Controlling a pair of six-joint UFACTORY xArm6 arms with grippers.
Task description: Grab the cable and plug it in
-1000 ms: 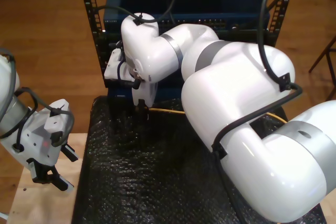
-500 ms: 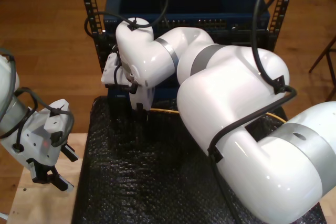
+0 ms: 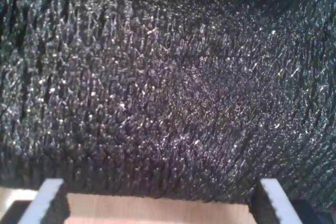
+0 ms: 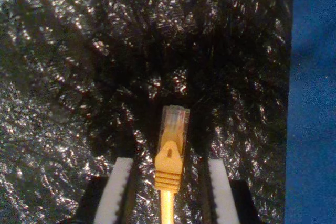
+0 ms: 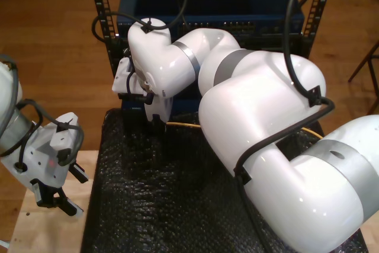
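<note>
The black bubble-textured mat (image 5: 160,199) covers the work surface beneath my second gripper, and past it stands the blue rack unit (image 5: 207,4) in its perforated black frame (image 5: 102,10). The large white arm (image 5: 266,128) reaches in from the exterior view's right and ends over the mat edge nearest the rack; the yellow-orange line at its tip matches the second wrist view, so it carries my second gripper (image 4: 169,192). The jaws of my second gripper are spread, with the cable (image 4: 170,166) lying between the two white ribbed fingers (image 4: 116,190) and a dark gap visible on each side of the cable boot; whether either finger touches the boot cannot be determined. The clear plug (image 4: 174,121) at the cable tip projects just past the fingertips, over the mat. In the exterior view a short run of the cable (image 5: 185,124) trails from those jaws toward the exterior view's right and passes behind the white arm. My first gripper (image 3: 157,203) is held beside the mat edge with its jaws spread wide, nothing between them, and a strip of pale wood (image 3: 157,211) lies below the gap between its fingertips.
</note>
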